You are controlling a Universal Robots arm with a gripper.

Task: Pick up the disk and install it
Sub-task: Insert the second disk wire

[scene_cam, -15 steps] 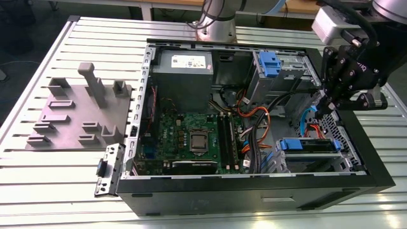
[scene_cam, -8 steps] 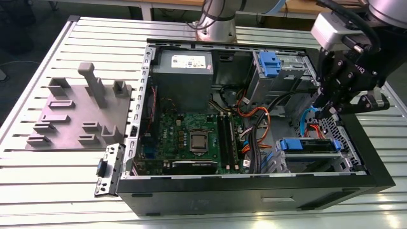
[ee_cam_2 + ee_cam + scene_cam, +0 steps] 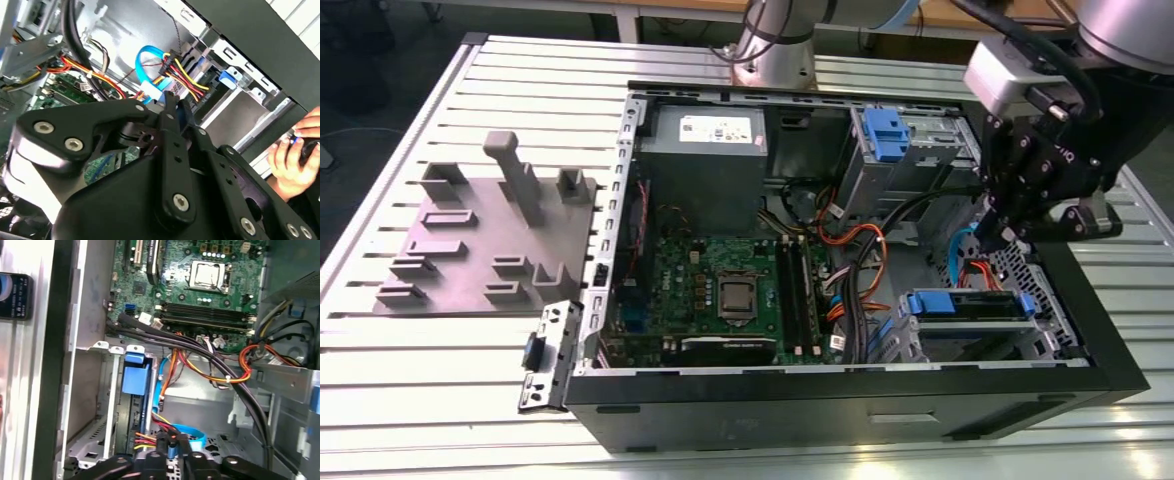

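The disk [image 3: 969,304] sits in the drive bay at the front corner of the open computer case [image 3: 854,400], on the exterior view's right; its blue carrier bracket faces up. In the first wrist view the disk [image 3: 135,379] stands edge-on in the metal bay, with red, yellow and black wires plugged in near it. My gripper [image 3: 1005,236] hovers just above and behind that bay with its fingers close together, still closing. In both wrist views the black fingertips [image 3: 163,441] [image 3: 170,102] are near a blue data cable [image 3: 145,57], apart from the disk [image 3: 227,76].
Inside the case lie the motherboard [image 3: 720,285], a grey power supply box [image 3: 702,135] and an upper drive cage with a blue clip [image 3: 887,135]. A grey fixture block [image 3: 480,240] stands on the slatted table on the exterior view's left. A person's hand [image 3: 295,155] is beside the case.
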